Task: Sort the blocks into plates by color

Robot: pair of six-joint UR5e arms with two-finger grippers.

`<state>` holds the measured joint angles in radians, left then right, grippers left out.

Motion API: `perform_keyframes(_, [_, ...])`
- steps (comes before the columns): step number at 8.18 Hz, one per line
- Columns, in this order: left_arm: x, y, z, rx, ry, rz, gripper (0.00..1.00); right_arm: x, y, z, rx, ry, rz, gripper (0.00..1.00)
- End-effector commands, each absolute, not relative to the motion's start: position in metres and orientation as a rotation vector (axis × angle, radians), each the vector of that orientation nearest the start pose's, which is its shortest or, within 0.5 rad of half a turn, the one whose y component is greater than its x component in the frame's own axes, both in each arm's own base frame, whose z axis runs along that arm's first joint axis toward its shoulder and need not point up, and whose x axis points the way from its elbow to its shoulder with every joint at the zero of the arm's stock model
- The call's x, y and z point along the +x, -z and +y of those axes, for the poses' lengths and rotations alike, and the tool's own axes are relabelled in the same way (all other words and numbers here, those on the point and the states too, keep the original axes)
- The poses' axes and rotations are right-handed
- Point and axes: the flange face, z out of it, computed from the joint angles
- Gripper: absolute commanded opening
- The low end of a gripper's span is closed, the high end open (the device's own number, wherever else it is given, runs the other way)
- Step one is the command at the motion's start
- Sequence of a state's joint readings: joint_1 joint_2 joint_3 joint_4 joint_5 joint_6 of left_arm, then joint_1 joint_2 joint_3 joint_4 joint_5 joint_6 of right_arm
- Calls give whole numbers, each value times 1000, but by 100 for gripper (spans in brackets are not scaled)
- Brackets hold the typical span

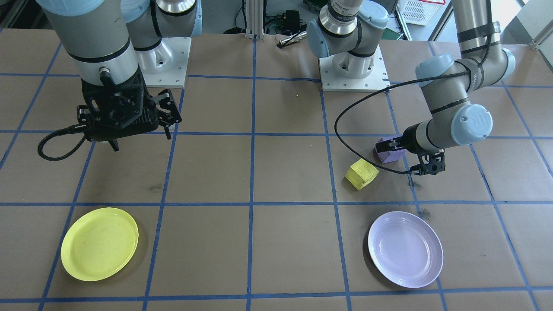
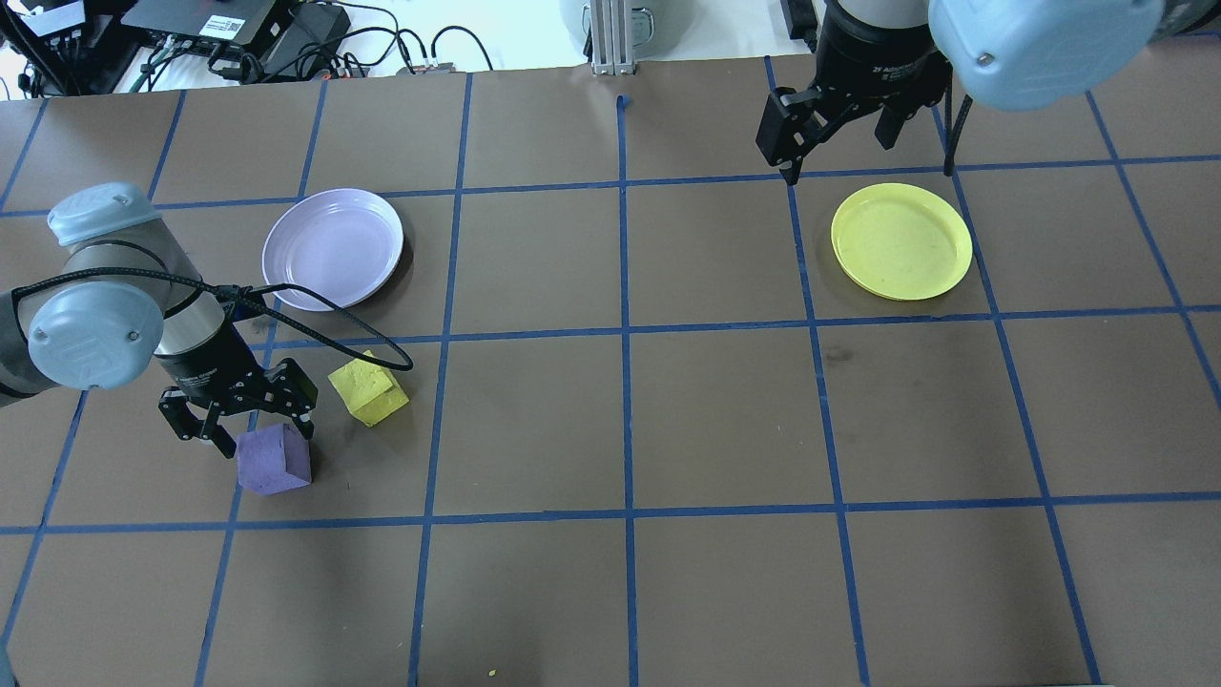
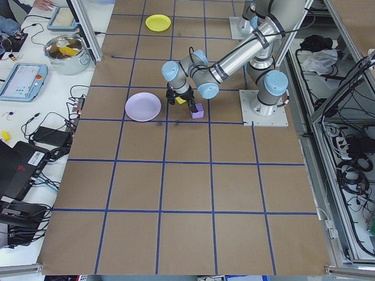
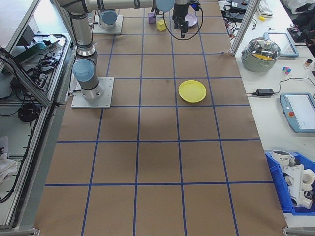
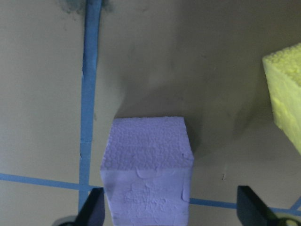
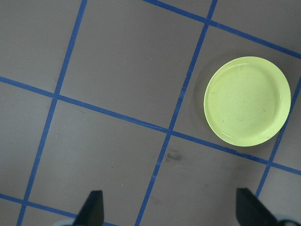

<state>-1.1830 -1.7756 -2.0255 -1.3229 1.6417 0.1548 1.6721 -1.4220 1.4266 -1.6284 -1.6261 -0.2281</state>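
Observation:
The purple block (image 2: 274, 459) lies on the table near the yellow block (image 2: 368, 391). My left gripper (image 2: 267, 437) hangs low over the purple block (image 5: 146, 165), open, its fingertips (image 5: 91, 209) on either side of it. In the left wrist view the block sits close to the view's left finger, and the yellow block (image 5: 284, 99) shows at the right edge. The lavender plate (image 2: 333, 248) is beyond both blocks. My right gripper (image 2: 835, 153) is raised and open, holding nothing, beside the yellow plate (image 2: 901, 240), which also appears in the right wrist view (image 6: 247, 101).
Brown paper with a blue tape grid (image 2: 625, 329) covers the table. A black cable (image 2: 315, 315) loops from the left wrist over the yellow block. Both arm bases (image 1: 352, 71) stand at the robot's side. Cables and devices lie past the far edge (image 2: 286, 38).

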Motion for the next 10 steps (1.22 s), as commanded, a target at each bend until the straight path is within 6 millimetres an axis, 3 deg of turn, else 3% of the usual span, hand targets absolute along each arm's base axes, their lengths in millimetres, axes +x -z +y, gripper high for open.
perform_keyframes(1, [61,-199,-454,-317,-693,3104,100,184,-487,-545,-520,87,3158,100])
perform_keyframes(3, [73,-186,-451,-296,-733,3123,99,184,-488,-545,-515,92,3157,100])
perform_keyframes(4, [75,-179,-454,-297,-724,3123,91,184,-487,-545,-515,90,3159,100])
perform_keyframes(9, [77,-181,-457,-277,-709,3123,21,184,-487,-546,-518,95,3159,100])
perform_keyframes(10, [80,-190,-455,-186,-705,3107,0,184,-488,-545,-518,97,3159,100])
